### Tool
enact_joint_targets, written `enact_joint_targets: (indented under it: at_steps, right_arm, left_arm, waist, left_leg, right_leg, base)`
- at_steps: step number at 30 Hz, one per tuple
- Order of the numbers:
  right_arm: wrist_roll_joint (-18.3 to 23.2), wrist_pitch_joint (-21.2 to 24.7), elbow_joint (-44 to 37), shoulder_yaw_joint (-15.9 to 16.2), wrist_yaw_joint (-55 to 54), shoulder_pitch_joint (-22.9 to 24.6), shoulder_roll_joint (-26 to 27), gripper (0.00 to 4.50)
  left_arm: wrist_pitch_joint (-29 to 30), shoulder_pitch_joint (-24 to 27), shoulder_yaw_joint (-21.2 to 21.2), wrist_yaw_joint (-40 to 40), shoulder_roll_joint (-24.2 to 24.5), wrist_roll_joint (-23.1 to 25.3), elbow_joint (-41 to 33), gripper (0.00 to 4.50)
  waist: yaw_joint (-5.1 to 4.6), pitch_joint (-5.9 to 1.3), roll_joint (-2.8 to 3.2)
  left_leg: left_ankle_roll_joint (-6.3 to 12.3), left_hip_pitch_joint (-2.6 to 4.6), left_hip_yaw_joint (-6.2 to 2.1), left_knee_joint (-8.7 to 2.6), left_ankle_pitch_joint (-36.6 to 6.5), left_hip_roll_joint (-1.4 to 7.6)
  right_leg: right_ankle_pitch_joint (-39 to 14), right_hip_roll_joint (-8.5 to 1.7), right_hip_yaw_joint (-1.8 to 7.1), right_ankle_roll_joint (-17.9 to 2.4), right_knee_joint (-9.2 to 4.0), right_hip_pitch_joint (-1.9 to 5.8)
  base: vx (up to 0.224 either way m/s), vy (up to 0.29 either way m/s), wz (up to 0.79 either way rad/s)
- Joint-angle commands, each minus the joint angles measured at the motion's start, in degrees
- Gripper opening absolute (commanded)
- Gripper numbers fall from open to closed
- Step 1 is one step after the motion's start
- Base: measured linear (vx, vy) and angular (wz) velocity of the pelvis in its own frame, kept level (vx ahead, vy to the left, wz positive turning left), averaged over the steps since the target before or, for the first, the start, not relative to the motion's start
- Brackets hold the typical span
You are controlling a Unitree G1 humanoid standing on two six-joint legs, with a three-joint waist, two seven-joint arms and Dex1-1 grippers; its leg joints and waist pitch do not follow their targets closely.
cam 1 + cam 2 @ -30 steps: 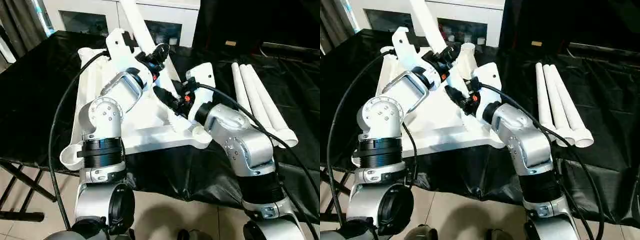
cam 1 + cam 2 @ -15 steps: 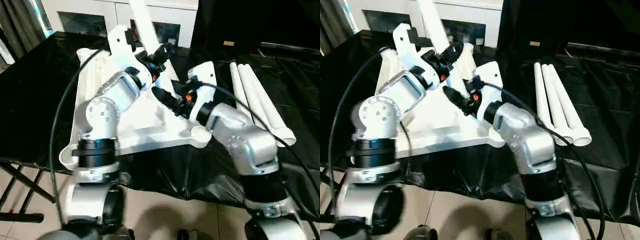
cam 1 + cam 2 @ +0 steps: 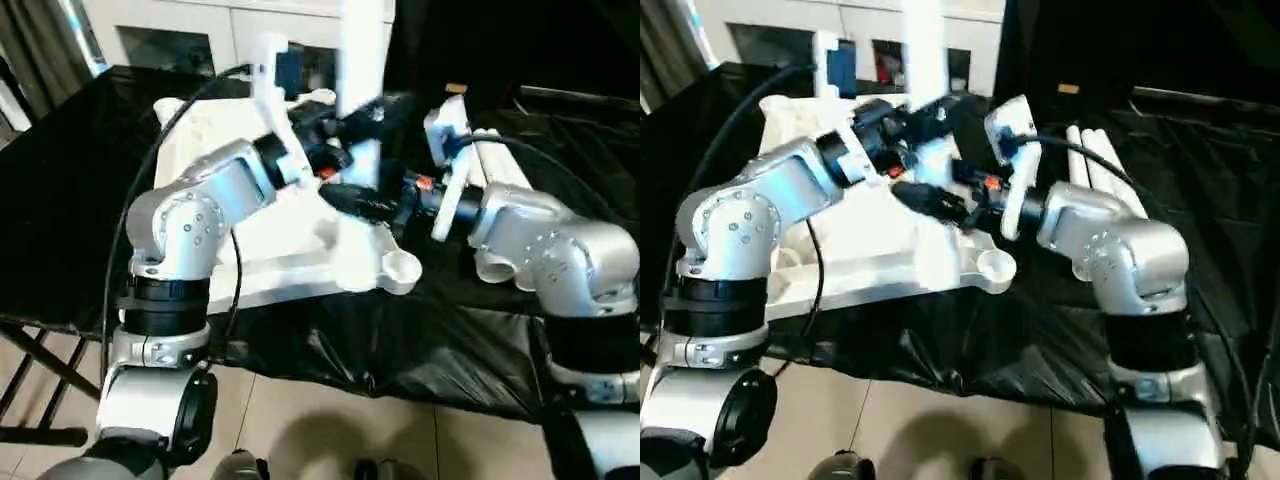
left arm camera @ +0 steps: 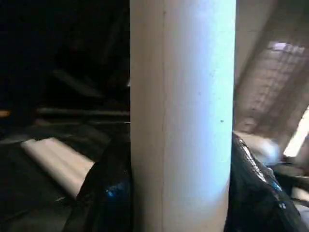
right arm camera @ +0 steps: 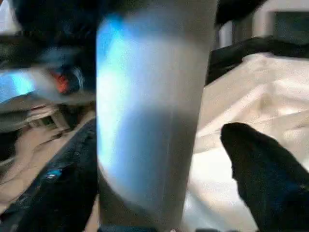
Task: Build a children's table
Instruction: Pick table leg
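Tabletop (image 3: pixel 240 270) upside down on black-draped table (image 3: pixel 70 200), spare legs (image 3: pixel 500 165) at R. L gripper (image 4: pixel 181 193) clamped on upright leg (image 3: pixel 362 60). R gripper (image 5: pixel 164 159) fingers apart beside it, no grip. Keep leg plumb, seat in socket (image 3: pixel 400 266), press straight, no twisting.

The leg (image 3: pixel 362 60), tilted a second ago, now stands upright in the left end effector (image 3: pixel 368 112); the right end effector (image 3: pixel 352 203) has spread wider.
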Motion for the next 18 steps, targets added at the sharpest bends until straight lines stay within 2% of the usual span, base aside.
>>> enact_joint_targets:
  at_steps: [1,3,7,8,9,13,18]
  right_arm:
    - [2.95,1.56,-0.54,0.79,5.74,-0.44,-2.09,4.19]
    - [3.41,1.62,-1.03,2.09,8.44,0.16,-3.69,4.19]
    - [3.29,1.34,-1.34,4.37,12.4,0.78,-5.8,4.19]
    - [3.33,1.36,-1.32,4.57,12.75,0.8,-6.03,4.19]
    - [3.33,1.36,-1.32,4.57,12.75,0.8,-6.03,4.19]
    - [1.64,-0.31,-0.5,6.24,13.79,0.82,-7.28,4.19]
    - [0.48,-1.75,0.56,6.8,14.12,0.8,-8.14,4.19]
  left_arm:
    - [1.65,-0.47,-0.1,-2.82,0.25,-2.42,-1.19,1.83]
    - [1.91,-0.52,-0.58,-4.38,0.66,-2.93,-0.92,1.83]
    - [1.74,-0.43,-1.51,-6.29,1.52,-2.9,-0.6,1.83]
    - [1.76,-0.42,-1.66,-6.48,1.7,-2.92,-0.58,1.83]
    - [1.76,-0.42,-1.66,-6.48,1.7,-2.92,-0.58,1.83]
    - [1.57,-0.41,-1.61,-6.57,2.12,-2.68,0.01,1.83]
    - [1.68,-0.48,-1.45,-7.02,2.33,-2.63,0.44,1.83]
  waist:
    - [0.11,-5.9,-0.36]
    - [0.17,-5.92,-0.63]
    - [0.18,-5.86,-0.67]
    - [0.13,-5.85,-1.11]
    - [0.16,-5.84,-0.87]
    - [0.2,-5.83,-0.88]
    - [0.17,-5.85,-0.96]
  left_leg:
    - [0.37,0.99,0.03,-3.81,-8.3,0.97]
    - [0.62,0.88,-0.02,-3.82,-7.72,1.09]
    - [0.36,0.85,-0.1,-3.84,-8.28,1.08]
    - [0.41,0.82,-0.05,-3.85,-8.31,1.07]
    - [0.32,0.86,-0.09,-3.83,-8.2,1.07]
    - [0.02,0.94,-0.1,-3.81,-8.51,1.1]
    - [-0.08,0.87,-0.14,-3.81,-8.79,1.02]
  right_leg:
    - [-17.27,-3.39,1.99,-9.3,-4.28,4.25]
    - [-17.73,-3.37,1.94,-8.78,-4.34,4.14]
    - [-19.94,-3.41,1.87,-7.95,-4.53,4.07]
    - [-20.43,-3.44,1.87,-7.68,-4.63,4.08]
    - [-21.1,-3.47,1.87,-7.51,-4.57,3.97]
    - [-22.4,-3.41,1.81,-6.87,-4.78,3.81]
    - [-23.22,-3.37,1.72,-6.31,-4.88,3.76]
  base:
    - [0.0,0.0,0.0]
    - [0.0,0.0,0.0]
    - [0.0,0.0,0.0]
    - [0.0,0.0,0.0]
    - [0.0,0.0,0.0]
    - [0.0,0.0,0.0]
    - [0.0,0.0,0.0]
